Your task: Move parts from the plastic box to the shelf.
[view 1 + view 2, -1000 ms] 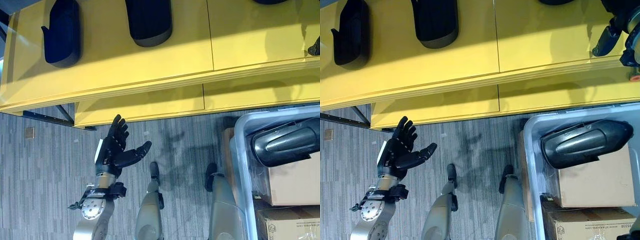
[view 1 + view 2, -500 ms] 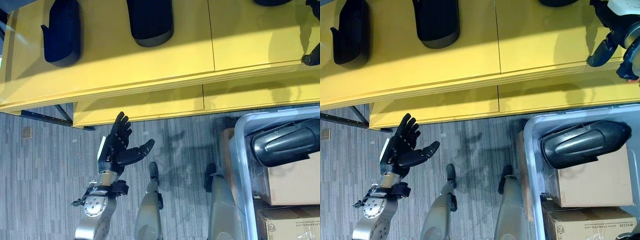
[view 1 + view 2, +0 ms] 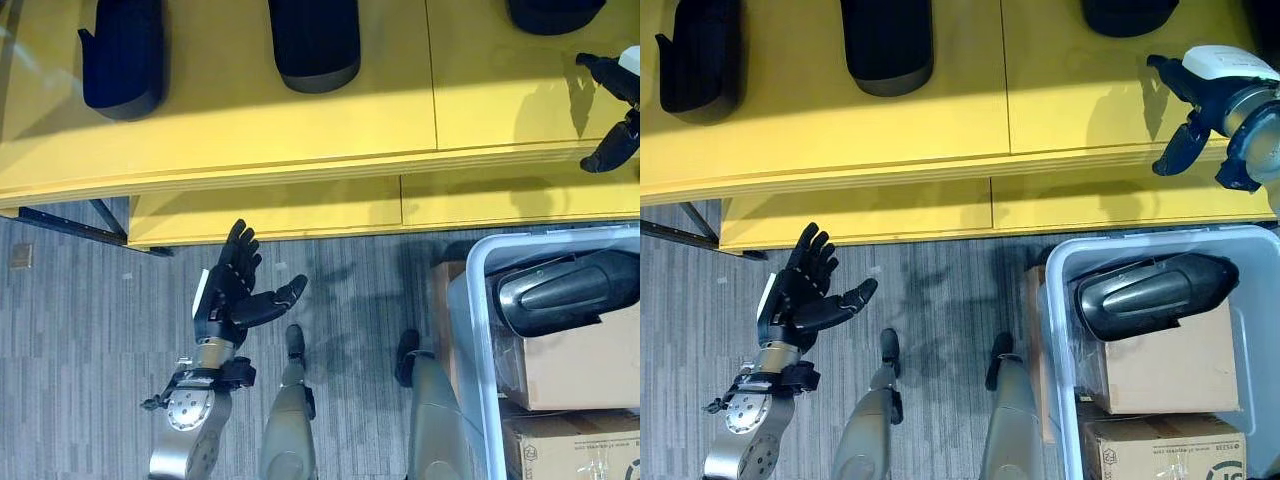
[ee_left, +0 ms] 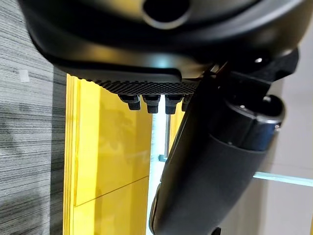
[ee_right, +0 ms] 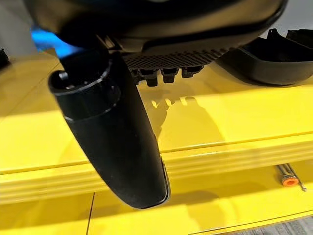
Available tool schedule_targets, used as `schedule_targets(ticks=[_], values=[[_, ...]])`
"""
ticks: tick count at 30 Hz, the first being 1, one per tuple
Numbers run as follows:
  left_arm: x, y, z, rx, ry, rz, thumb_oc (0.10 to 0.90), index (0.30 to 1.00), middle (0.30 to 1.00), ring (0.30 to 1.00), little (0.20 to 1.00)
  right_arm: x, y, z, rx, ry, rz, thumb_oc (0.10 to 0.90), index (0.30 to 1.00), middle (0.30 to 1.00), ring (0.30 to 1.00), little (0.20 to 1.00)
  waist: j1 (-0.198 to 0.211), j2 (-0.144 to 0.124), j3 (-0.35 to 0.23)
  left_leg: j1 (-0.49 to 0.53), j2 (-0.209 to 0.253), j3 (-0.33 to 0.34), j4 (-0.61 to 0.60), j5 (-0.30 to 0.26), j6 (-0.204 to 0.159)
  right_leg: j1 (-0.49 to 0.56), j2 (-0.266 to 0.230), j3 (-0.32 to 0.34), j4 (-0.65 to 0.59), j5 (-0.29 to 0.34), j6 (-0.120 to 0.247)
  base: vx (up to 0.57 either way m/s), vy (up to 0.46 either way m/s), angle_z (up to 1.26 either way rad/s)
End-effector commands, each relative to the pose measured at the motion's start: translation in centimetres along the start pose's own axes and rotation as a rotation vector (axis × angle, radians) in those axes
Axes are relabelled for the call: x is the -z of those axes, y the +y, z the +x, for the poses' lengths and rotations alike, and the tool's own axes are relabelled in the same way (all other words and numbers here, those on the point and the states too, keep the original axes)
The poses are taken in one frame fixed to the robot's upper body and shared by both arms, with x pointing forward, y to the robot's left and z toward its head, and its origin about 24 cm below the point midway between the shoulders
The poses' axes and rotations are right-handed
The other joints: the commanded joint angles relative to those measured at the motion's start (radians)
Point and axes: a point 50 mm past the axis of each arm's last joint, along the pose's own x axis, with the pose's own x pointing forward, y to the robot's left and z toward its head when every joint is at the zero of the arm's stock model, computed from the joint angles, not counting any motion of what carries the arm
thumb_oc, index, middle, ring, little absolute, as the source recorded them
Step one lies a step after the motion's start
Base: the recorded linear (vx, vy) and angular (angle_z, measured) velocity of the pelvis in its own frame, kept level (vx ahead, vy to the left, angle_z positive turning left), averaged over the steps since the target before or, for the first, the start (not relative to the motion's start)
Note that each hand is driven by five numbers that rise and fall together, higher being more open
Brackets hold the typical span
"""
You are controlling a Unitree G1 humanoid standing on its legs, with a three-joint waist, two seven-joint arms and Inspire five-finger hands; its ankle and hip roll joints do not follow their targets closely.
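Observation:
A glossy black moulded part lies on top in the clear plastic box at the lower right. Three more black parts rest on the yellow shelf. My right hand hovers open and empty over the shelf's front right edge, above the box. In the right wrist view its thumb stands before the shelf, with a black part just beyond. My left hand is open and empty above the carpet, below the shelf's lower board.
Cardboard boxes fill the plastic box under the glossy part. An orange-handled tool lies on the shelf's lower board. Grey carpet spreads between the shelf and the box.
My right hand has come further into view, moving left and down along the shelf's front edge. The left hand has barely moved; the camera shifted slightly.

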Motion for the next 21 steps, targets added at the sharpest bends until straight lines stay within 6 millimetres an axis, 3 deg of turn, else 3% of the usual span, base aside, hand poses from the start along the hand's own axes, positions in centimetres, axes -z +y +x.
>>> schedule_targets(ticks=[1,12,15,21], values=[[-4.1,0.6,0.7,0.007,-0.228,0.017,0.900,1.000,1.000,1.000,1.000,1.5,-3.7,-1.6,0.146,0.030,0.039,0.900,1.000,1.000,1.000,1.000,0.007,-0.074,-0.024,0.230,0.015,-0.006,-0.005,-0.108,-0.085,0.099,0.069,-0.056,-0.135,0.010,0.033,0.00,0.000,0.00],[-4.3,0.7,0.9,0.007,-0.234,0.028,0.900,1.000,1.000,1.000,1.000,1.4,-3.0,-1.8,0.136,0.006,0.066,0.900,1.000,1.000,1.000,1.000,-0.002,-0.084,-0.041,0.252,0.018,-0.005,-0.016,-0.111,-0.083,0.116,0.072,-0.059,-0.154,0.018,0.034,0.00,0.000,0.00],[-4.3,0.9,1.1,0.009,-0.226,0.042,0.900,1.000,1.000,1.000,1.000,0.2,-2.0,-2.3,0.104,-0.080,0.085,0.900,1.000,1.000,1.000,1.000,-0.016,-0.086,-0.050,0.266,0.019,-0.005,-0.020,-0.114,-0.082,0.136,0.071,-0.064,-0.170,0.023,0.038,0.00,0.012,0.00],[-4.0,0.9,1.4,0.020,-0.206,0.047,0.900,1.000,1.000,1.000,1.000,0.1,0.6,-4.2,0.057,-0.167,0.169,0.900,1.000,1.000,1.000,1.000,-0.049,-0.080,-0.085,0.287,0.023,-0.004,-0.034,-0.118,-0.080,0.186,0.074,-0.069,-0.234,0.055,0.052,0.01,0.043,0.03]])
